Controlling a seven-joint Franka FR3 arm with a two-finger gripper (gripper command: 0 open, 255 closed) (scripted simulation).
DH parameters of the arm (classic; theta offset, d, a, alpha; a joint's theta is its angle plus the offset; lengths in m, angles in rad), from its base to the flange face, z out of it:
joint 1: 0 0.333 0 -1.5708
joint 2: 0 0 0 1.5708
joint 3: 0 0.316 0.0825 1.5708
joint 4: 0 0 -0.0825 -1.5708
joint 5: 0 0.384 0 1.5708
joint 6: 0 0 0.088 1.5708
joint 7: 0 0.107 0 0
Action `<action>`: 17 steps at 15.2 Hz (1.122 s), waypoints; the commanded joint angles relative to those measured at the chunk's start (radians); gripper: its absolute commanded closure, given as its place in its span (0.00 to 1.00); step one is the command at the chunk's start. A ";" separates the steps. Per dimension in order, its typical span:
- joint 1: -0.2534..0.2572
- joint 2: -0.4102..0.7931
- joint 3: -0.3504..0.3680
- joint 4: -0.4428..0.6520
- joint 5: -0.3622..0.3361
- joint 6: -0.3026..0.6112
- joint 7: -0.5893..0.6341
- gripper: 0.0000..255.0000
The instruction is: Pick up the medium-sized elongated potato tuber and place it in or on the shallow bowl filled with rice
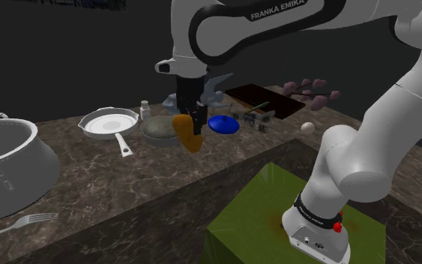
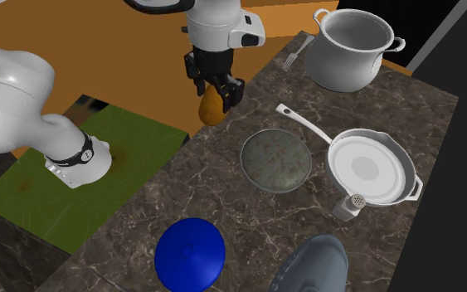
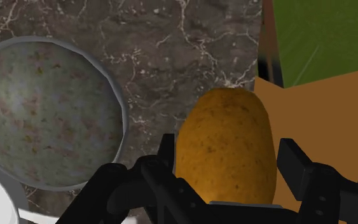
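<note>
Presently an orange-brown elongated potato [image 2: 212, 109] is being clasped in the black pincer [image 2: 216, 96] over the edge of the marbled surface [image 2: 223, 195], near the shallow grey speckled bowl [image 2: 276, 159].

Bare counter [image 2: 227, 137] is lying open between gripper [image 2: 215, 95] and shallow bowl [image 2: 275, 159]. Frying pan [image 1: 110, 122] is crowding the bowl on the shoulder view's left, blue plate [image 1: 222, 124] sitting right.

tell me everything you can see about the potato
The potato is an elongated, orange-brown oval with a finely speckled skin. It hangs lengthwise from the black gripper, clasped at its upper end between the two fingers, raised off the dark veined counter near its edge, beside the grey bowl. Nothing else touches it.
</note>
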 commanded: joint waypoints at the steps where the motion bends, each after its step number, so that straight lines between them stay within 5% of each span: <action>1: -0.001 -0.003 -0.001 0.024 0.000 -0.028 -0.001 1.00; 6: -0.001 -0.014 -0.002 0.074 0.000 -0.088 -0.001 1.00; 17: -0.078 0.332 -0.095 0.475 -0.022 -0.143 -0.164 1.00</action>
